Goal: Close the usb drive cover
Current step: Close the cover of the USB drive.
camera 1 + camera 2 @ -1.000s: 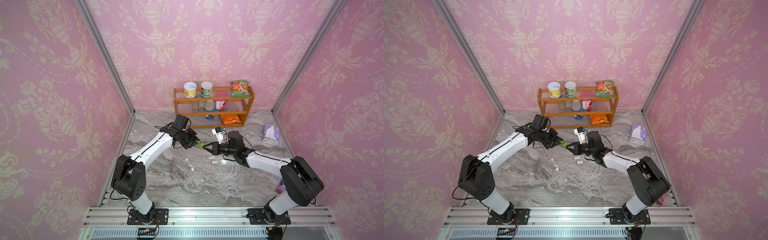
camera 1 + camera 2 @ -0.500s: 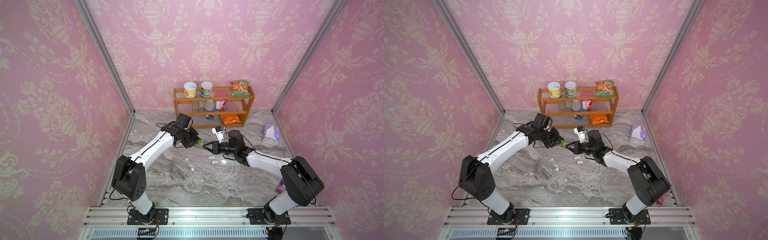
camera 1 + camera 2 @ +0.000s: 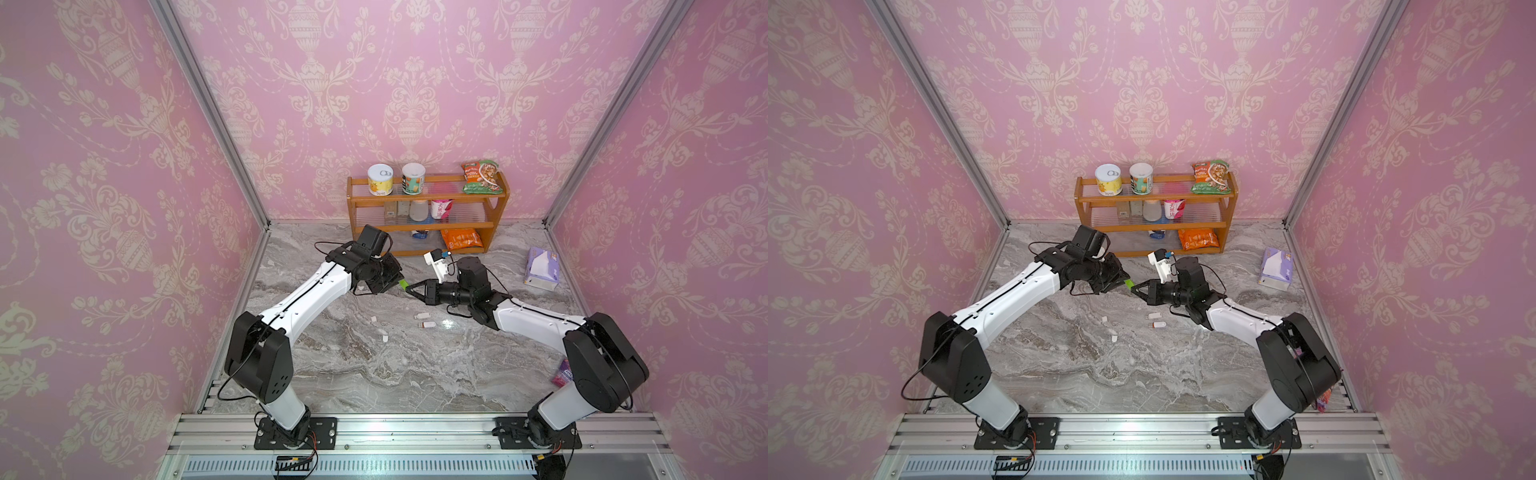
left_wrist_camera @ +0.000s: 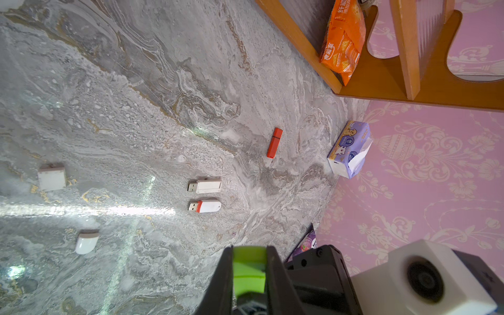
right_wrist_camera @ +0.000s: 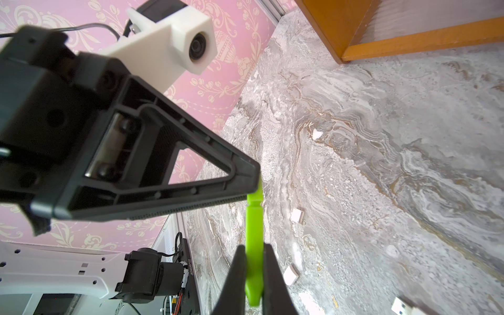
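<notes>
The green usb drive (image 5: 253, 218) is clamped at its left end by the left pincer (image 4: 249, 259), its right end by the right pincer (image 5: 253, 264).

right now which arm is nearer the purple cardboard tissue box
Right. The right arm runs close by the purple cardboard tissue box; the left arm is beyond the green plastic usb drive, on the opposite side.

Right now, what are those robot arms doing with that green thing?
The left gripper and right gripper each pinch one end of a green USB drive, holding it in the air between them. Its two parts meet at a seam, so it looks nearly closed. Two uncapped white drives lie on the table.
</notes>
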Controlling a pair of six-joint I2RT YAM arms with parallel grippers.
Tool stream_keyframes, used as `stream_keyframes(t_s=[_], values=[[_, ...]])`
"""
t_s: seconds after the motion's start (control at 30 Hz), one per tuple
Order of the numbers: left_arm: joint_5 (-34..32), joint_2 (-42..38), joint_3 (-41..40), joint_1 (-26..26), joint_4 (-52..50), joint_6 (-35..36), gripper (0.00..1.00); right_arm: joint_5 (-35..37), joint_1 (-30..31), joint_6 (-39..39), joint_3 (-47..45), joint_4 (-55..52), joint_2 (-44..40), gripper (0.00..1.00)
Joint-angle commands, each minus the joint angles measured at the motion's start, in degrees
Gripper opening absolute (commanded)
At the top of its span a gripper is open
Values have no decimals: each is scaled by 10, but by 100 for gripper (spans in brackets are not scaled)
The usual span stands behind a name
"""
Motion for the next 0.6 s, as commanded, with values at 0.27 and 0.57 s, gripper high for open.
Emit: stream_keyframes(t_s=[0.27,0.57], values=[[104,3,8,-60,47,-25,0,71,-12,-4,-5,107,1,0],[80,25,83,-83,-44,58,0,23,-27,-11,10,154,23,0]])
